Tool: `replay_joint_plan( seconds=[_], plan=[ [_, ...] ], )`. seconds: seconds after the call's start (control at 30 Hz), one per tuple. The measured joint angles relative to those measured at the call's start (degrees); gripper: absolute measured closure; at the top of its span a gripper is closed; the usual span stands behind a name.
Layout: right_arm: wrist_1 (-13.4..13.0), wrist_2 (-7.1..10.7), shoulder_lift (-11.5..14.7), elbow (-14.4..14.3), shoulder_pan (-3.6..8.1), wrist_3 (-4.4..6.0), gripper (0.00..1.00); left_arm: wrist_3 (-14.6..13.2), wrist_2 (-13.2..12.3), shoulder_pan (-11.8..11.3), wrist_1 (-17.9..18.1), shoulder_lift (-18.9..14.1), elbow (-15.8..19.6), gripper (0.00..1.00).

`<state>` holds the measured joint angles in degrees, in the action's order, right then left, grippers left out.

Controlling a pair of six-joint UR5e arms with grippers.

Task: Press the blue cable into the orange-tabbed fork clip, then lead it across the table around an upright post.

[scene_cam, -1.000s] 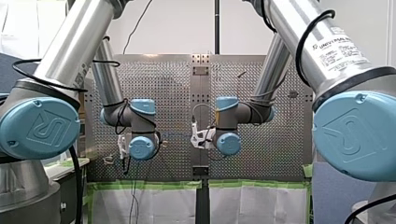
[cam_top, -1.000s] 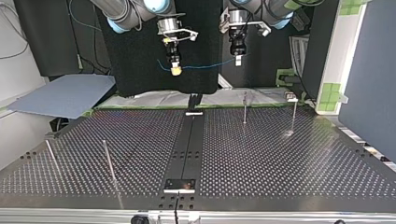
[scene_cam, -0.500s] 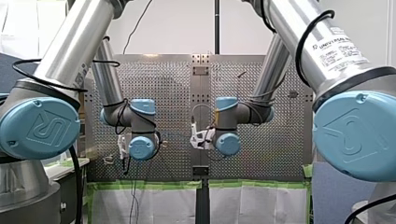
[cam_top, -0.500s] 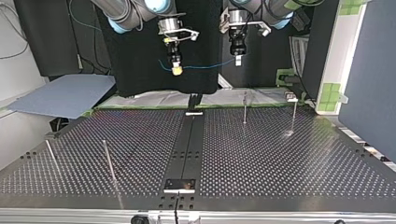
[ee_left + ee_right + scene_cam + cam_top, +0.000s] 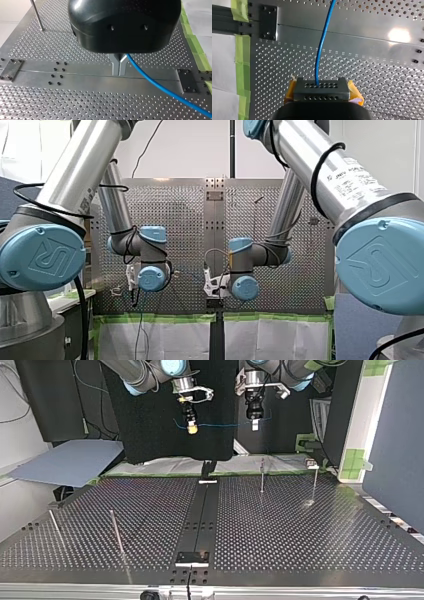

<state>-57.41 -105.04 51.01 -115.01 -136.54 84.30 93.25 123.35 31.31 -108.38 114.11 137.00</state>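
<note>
Clamped on blue cable (image 5: 160, 86) between fingers of left gripper (image 5: 119, 67) and right gripper (image 5: 321, 87) alike, keeping span above table (image 5: 300, 530) for routing.

Silver arm tubes (image 5: 85, 160) carry light-blue joint caps (image 5: 42, 257) and black cables (image 5: 313, 177).

A blue cable (image 5: 321, 47) is shown against the silver-grey table (image 5: 62, 50), which is patterned with a regular grid of small dark holes on both sides of a plain middle band. Green tape (image 5: 242, 65) is seen along its edge. My left gripper (image 5: 119, 71) is cased in black with bare metal fingers (image 5: 115, 66). Yellow pads (image 5: 354, 91) are borne by my right gripper (image 5: 321, 86). The silver arms (image 5: 80, 165) are capped in pale blue.
</note>
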Motion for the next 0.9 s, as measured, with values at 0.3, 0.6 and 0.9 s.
replay_joint_plan(
  seconds=[0.3, 0.6, 0.9],
  plan=[
    [0.00, 0.00, -0.14, 0.00, 0.00, 0.00, 1.00, -1.31, 1.45, 0.85, -0.36, 1.45, 0.14, 1.00],
    [0.00, 0.00, -0.16, 0.00, 0.00, 0.00, 1.00, -2.09, 4.78, 1.13, -0.44, 6.00, 0.17, 1.00],
    [0.00, 0.00, -0.16, 0.00, 0.00, 0.00, 1.00, -2.11, 5.01, 1.14, -0.44, 8.79, 0.17, 1.00]
  ],
)
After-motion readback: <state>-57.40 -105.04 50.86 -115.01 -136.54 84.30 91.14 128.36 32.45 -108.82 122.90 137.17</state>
